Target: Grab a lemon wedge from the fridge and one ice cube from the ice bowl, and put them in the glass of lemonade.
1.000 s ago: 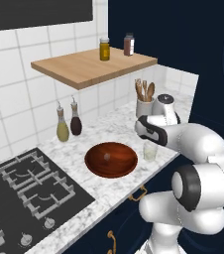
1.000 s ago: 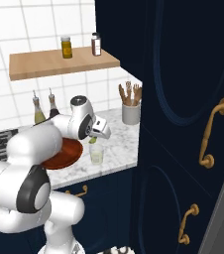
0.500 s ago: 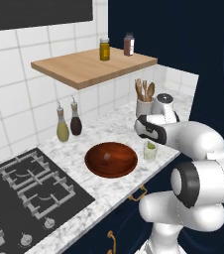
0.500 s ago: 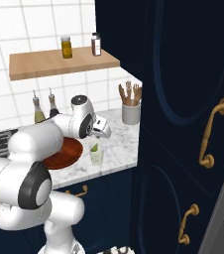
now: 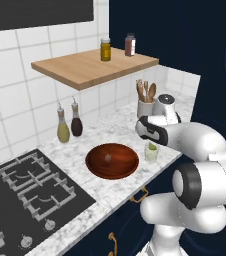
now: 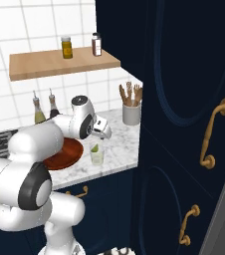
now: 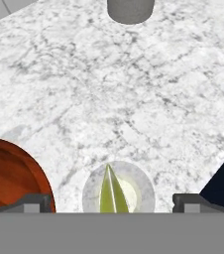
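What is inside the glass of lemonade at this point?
The lemon wedge stands upright in the glass of lemonade, its tip poking above the rim, with pale liquid around it. No ice cube shows in the glass; the wedge's lower end is cut off by the view's edge.

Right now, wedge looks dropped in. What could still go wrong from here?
1. The lemon wedge stands tall in the glass of lemonade; it may perch on the rim rather than sink.
2. The open gripper hangs close over the glass, so a sideways exit could tip it.
3. The ice cube in the ice bowl is tiny, easy to miss.
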